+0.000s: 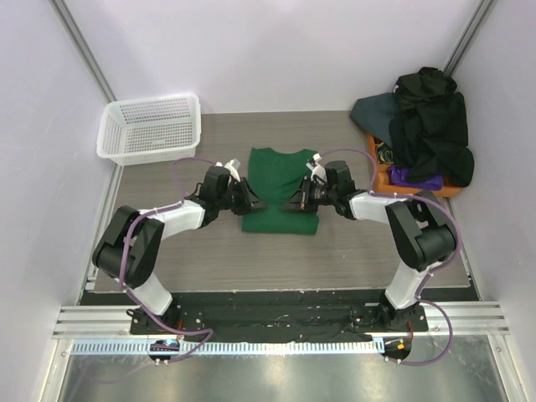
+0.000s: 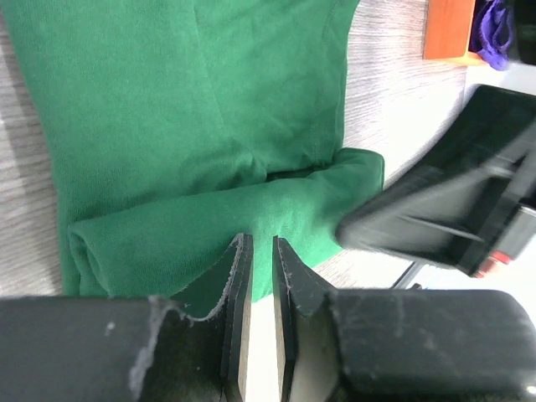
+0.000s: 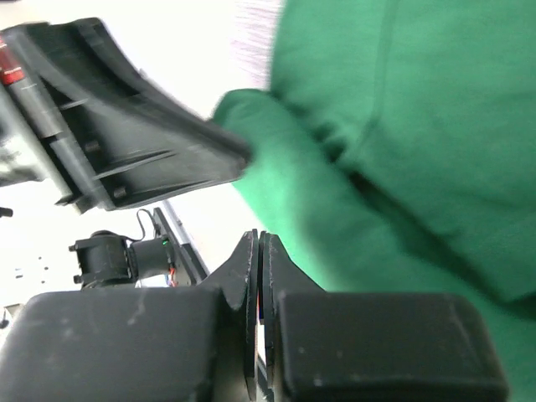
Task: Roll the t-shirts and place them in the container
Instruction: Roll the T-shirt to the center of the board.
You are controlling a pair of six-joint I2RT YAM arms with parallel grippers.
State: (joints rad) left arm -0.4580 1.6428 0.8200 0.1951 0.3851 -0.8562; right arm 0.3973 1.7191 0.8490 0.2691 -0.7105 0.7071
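A plain dark green cotton t-shirt lies flat in the middle of the grey wood-grain desk, its collar towards the far edge. Its near hem is turned over into a short, thick roll that runs across the shirt's width. The rest of the cloth lies spread out beyond the roll, with a few soft creases where the two meet.

The left gripper sits at the left end of the roll. Its black fingers are only slightly parted, and nothing shows in the narrow slit between them. Their tips reach the roll's near edge. The right gripper sits at the right end, facing the left one across the cloth. Its fingers are pressed tightly together with no fabric between them, and the green roll lies just beside their tips. Both arms reach in from the near edge, elbows bent outwards.

A flat orange plastic tray stands at the far right corner of the desk. It carries a heap of other shirts: a crumpled black one on top, a dark slate one at the far left of the heap and a purple one showing at its near side. A white mesh plastic basket stands at the far left corner, well apart from the green shirt.
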